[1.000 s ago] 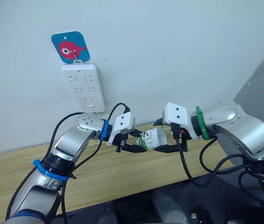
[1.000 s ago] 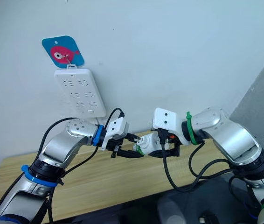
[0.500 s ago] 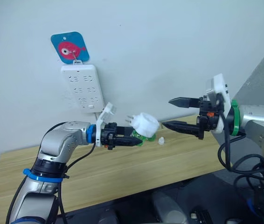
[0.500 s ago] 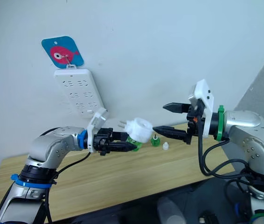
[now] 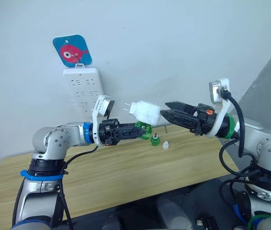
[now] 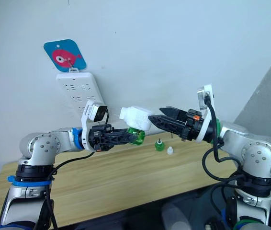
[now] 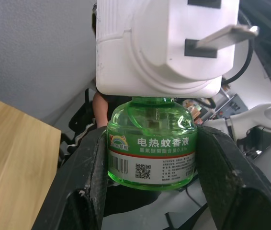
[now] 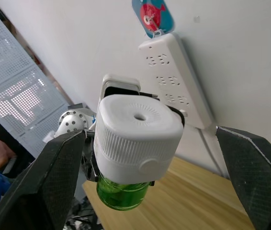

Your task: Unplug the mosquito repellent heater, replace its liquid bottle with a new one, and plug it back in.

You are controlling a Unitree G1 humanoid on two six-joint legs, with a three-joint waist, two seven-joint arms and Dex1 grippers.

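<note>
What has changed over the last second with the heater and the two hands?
The right hand let go and drew back, then closed in again with its fingers open on either side of the heater. The left hand kept its grip on the green bottle and turned the heater's prongs toward the power strip, which stayed put.

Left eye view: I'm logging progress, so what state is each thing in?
Heater: unplugged, in mid-air, prongs pointing left, green bottle screwed in beneath.
Bottle: in the heater, gripped between the left gripper's fingers.
Left gripper: shut on the bottle.
Right gripper: open, fingers on either side of the heater.
Power strip: hanging on the wall, nothing plugged in.
Small bottle: upright on the table, uncapped.
White cap: on the table beside it.
</note>
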